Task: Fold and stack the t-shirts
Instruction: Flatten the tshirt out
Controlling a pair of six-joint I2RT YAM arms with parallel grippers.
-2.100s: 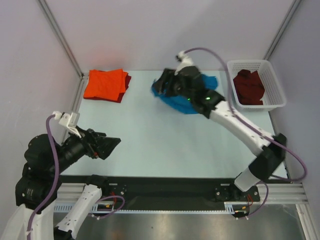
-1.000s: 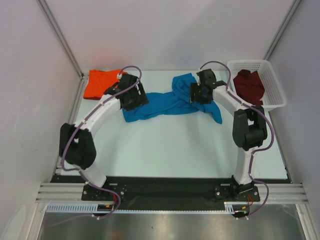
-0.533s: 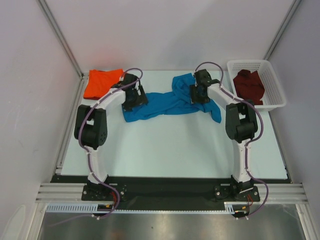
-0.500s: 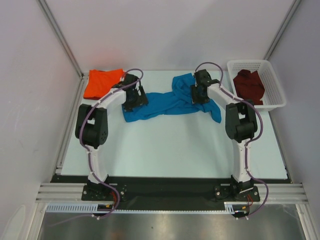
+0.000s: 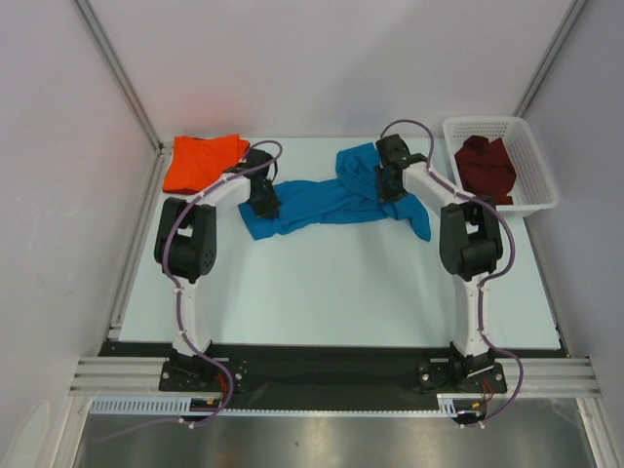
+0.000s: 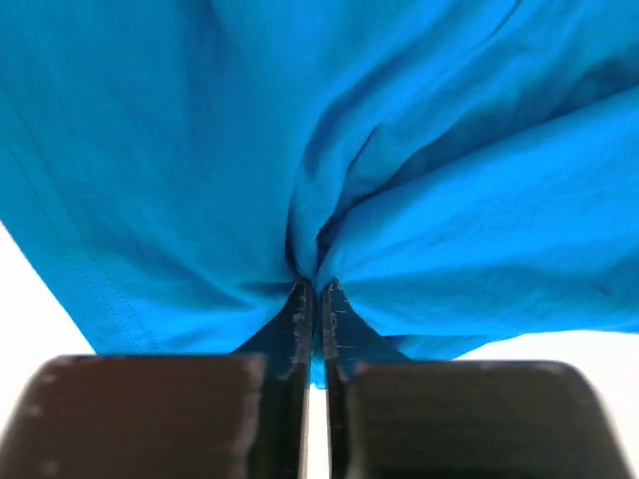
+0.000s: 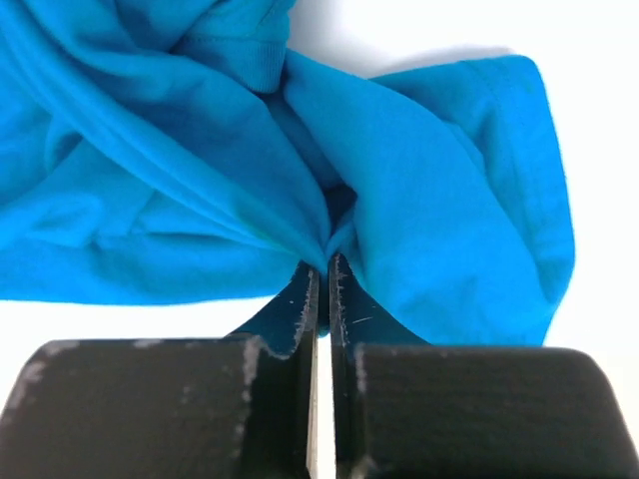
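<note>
The left end effector (image 6: pixel 314 291) and right end effector (image 7: pixel 321 269) are each pinching, almost fully closed, a fold of the blue shirt (image 5: pixel 312 203) lying on the surface (image 5: pixel 341 283).

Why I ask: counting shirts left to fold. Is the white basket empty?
No, a dark maroon t-shirt lies bunched inside the white basket.

I can't tell how deep the blue t-shirt (image 6: pixel 180 150) sits between either pair of jaws; beyond them, frame edges crop it.
</note>
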